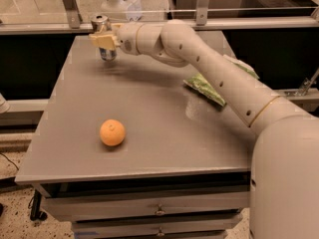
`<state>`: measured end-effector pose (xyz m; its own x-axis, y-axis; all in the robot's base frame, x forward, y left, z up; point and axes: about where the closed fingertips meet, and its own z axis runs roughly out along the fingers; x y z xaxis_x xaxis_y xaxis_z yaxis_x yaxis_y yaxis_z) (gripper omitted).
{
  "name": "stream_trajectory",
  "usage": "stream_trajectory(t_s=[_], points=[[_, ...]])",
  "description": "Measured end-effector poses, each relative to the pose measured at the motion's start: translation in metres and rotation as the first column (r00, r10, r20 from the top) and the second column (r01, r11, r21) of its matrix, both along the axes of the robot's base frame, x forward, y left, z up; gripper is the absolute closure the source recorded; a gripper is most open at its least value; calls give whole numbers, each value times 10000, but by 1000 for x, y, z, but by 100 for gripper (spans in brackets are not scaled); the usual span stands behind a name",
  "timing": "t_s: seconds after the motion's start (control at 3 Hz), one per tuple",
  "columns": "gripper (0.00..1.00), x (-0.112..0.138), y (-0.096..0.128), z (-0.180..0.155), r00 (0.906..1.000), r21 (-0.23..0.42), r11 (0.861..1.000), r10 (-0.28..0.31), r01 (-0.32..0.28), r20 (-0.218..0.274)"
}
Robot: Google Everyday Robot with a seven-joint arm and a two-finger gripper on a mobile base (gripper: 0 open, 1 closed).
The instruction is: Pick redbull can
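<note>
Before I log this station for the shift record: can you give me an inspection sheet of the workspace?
surface: grey table, flat, with drawers beneath.
job's things: redbull can, upright at the far left corner, between the gripper's fingers.
clutter: orange near the front left; green bag at the right, partly under the arm.
grippers: gripper at the far left corner, shut on the redbull can.
cables: nothing seen on the table.
surroundings: metal rail behind the table.

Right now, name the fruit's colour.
Fruit is orange, camera view; gripper holds the can, far left.
</note>
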<state>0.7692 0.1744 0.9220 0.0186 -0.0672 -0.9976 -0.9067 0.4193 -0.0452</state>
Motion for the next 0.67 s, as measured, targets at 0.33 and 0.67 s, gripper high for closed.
stream_trajectory(t_s=[0.33,0.67], points=[[100,-14,-23,27,9993,378,9993,62,-76,381],[100,-31,-39,64,9983,1291,9907,373,-428,448]])
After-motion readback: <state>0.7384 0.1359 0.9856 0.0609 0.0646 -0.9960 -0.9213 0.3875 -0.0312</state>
